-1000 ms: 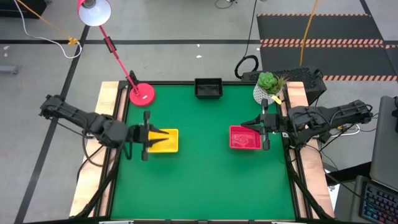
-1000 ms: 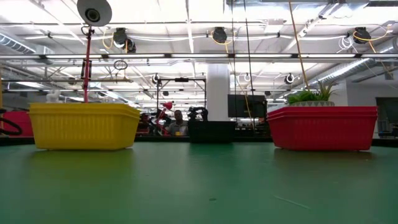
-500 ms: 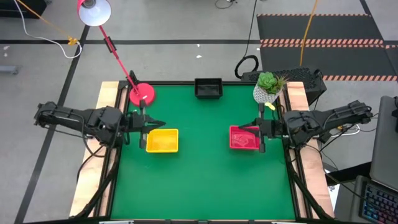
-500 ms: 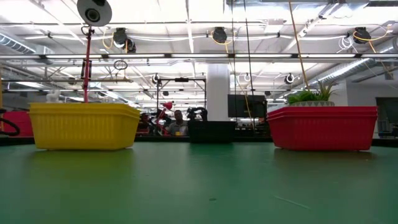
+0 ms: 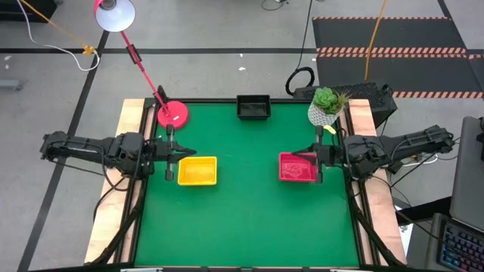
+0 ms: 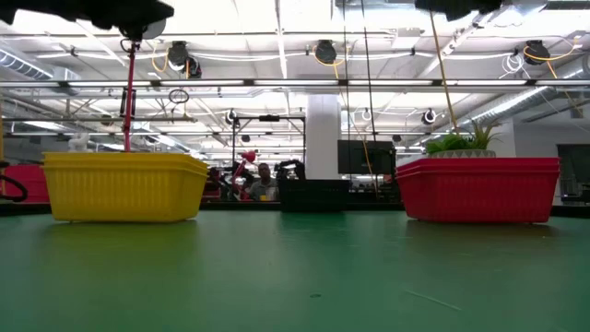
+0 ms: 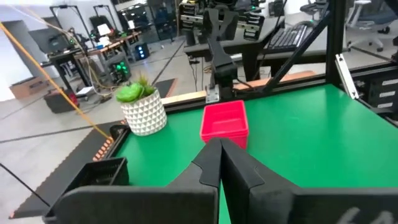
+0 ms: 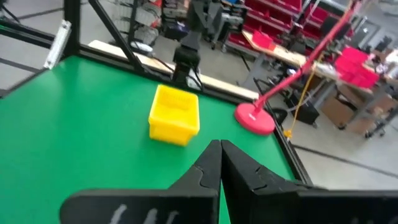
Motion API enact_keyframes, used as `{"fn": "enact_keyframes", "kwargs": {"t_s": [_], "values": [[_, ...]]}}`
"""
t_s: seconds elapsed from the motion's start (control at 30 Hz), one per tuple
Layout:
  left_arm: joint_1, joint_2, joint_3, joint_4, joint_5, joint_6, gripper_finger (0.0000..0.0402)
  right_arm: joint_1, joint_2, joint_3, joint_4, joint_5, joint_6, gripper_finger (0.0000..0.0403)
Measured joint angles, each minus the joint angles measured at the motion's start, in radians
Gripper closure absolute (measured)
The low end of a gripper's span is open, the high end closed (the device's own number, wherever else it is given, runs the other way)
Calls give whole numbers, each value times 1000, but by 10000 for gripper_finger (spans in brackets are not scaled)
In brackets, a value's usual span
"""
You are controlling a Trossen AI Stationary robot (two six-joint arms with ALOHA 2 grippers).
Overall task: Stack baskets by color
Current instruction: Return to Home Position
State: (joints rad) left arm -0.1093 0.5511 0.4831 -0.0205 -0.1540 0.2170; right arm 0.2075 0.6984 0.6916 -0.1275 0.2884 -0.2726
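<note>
Progress: I judge the sorting done. There is one yellow stack (image 5: 197, 171), one red stack (image 5: 298, 167) and one black stack (image 5: 253, 106), with no loose basket on the tabletop (image 5: 242, 227). Only parking the arms looks left.
Places: yellow sits left of centre, red right of centre, black at the middle of the far edge.
Left gripper (image 5: 181, 153): at the left edge, just beside the yellow stack, fingers pressed together on nothing.
Right gripper (image 5: 306, 156): at the right edge, just beside the red stack, fingers clenched and empty.
High view: shows all three piles at once, but I cannot count the baskets in each.
Low view: shows the side walls of yellow and red; the arms are only dark shapes at the top edge.
Wrist views: show the fingertips meeting, which the overhead leaves unclear.
</note>
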Motion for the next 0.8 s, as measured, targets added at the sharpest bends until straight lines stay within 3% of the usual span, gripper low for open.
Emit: {"fn": "enact_keyframes", "kwargs": {"t_s": [0.43, 0.63, 0.8], "values": [[5, -16, -157, 83, 86, -114, 398, -12, -94, -288, 244, -7, 24, 403], [2, -51, -211, 97, 94, -134, 395, -11, -125, -414, 403, -141, 28, 403], [2, -111, -261, 101, 94, -123, 393, -11, -149, -482, 459, -160, 77, 403]]}}
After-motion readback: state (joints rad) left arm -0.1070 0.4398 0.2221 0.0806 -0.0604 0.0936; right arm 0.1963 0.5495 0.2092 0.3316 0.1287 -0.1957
